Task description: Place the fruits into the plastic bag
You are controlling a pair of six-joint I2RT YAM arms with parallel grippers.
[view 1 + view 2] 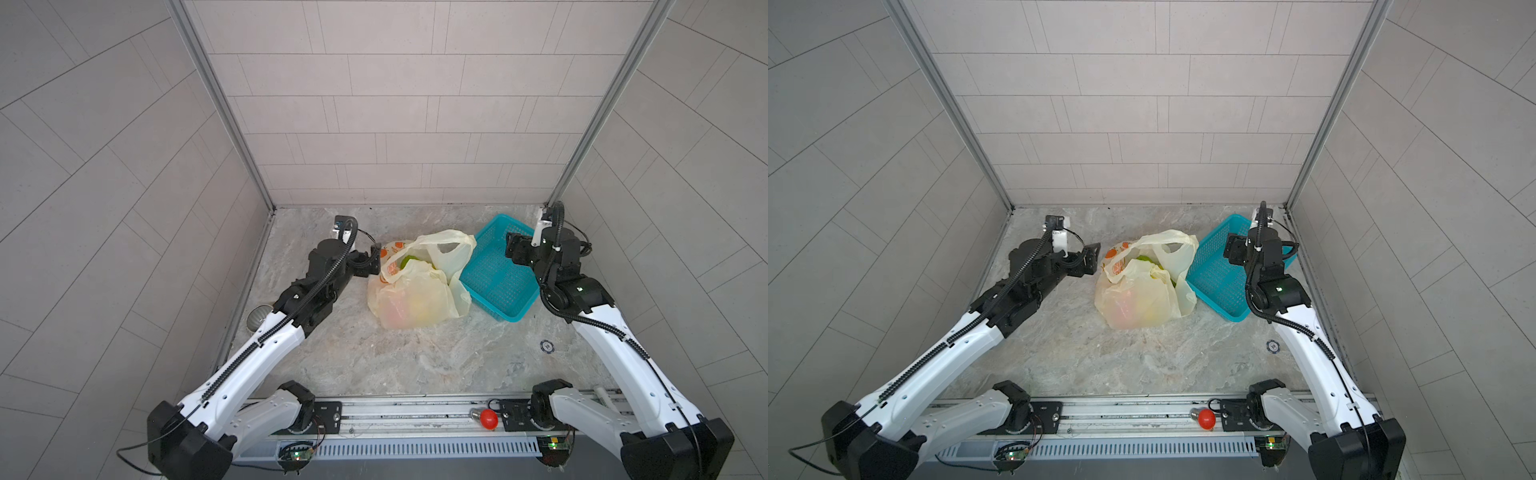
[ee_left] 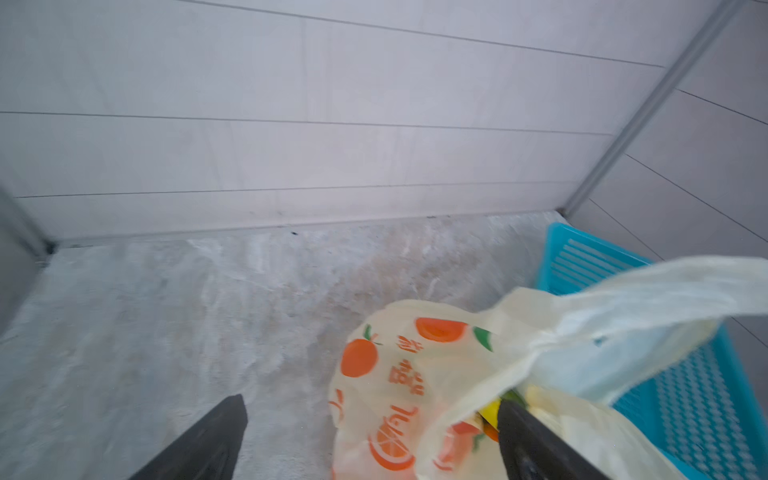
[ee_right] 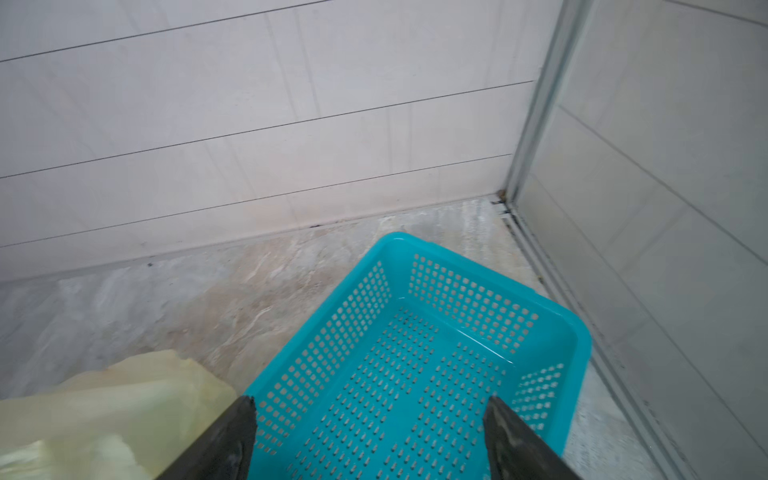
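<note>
The plastic bag (image 1: 415, 291) (image 1: 1142, 291) lies slumped mid-table, pale yellow with orange fruit prints (image 2: 395, 374), its loop handles loose. The fruits are inside it: a green one (image 1: 409, 262) (image 1: 1145, 259) shows at the mouth, reddish and yellow shapes (image 1: 405, 309) show through the film, and a yellow one (image 2: 490, 409) peeks out beside a finger. My left gripper (image 1: 372, 262) (image 1: 1092, 261) (image 2: 371, 405) is open at the bag's left edge, with loose film lying between its spread fingers. My right gripper (image 1: 510, 247) (image 1: 1230, 249) (image 3: 370, 401) is open and empty above the basket.
A teal perforated basket (image 1: 494, 286) (image 3: 415, 353) with nothing in it sits right of the bag, near the right wall. A red bulb (image 1: 488, 419) lies on the front rail. A small round token (image 1: 547, 346) lies front right and a grey round object (image 1: 258, 318) sits at the left wall.
</note>
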